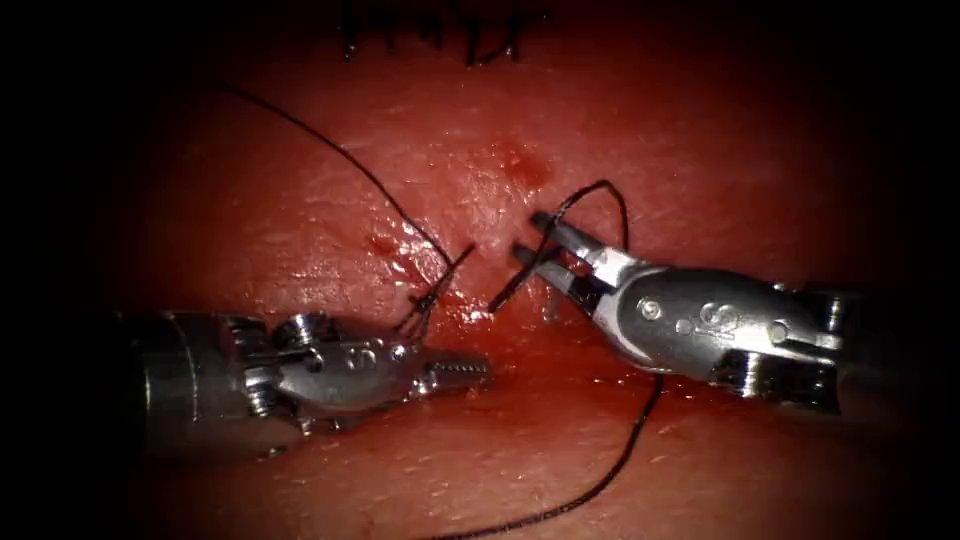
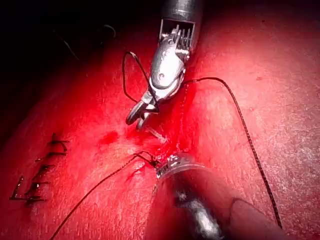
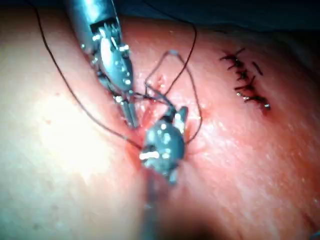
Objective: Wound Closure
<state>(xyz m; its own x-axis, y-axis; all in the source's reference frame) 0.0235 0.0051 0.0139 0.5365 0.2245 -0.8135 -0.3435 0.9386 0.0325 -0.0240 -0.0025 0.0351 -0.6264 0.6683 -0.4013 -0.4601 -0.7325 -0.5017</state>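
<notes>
The left tool (image 1: 462, 374) lies low on the tissue (image 1: 700, 150), jaws closed and empty, with a knot of thread (image 1: 430, 295) just above it. The right tool (image 1: 532, 238) has its jaws parted around the thread (image 1: 590, 190), which loops over it and trails down. I can't make out the needle.

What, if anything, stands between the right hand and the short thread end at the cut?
Only a strand of thread does: the right hand, open and holding nothing, has the thread end a small gap to the left of its tips. The thread loop wraps over its jaws, with a strand hanging between. The left hand grips nothing I can see.
</notes>
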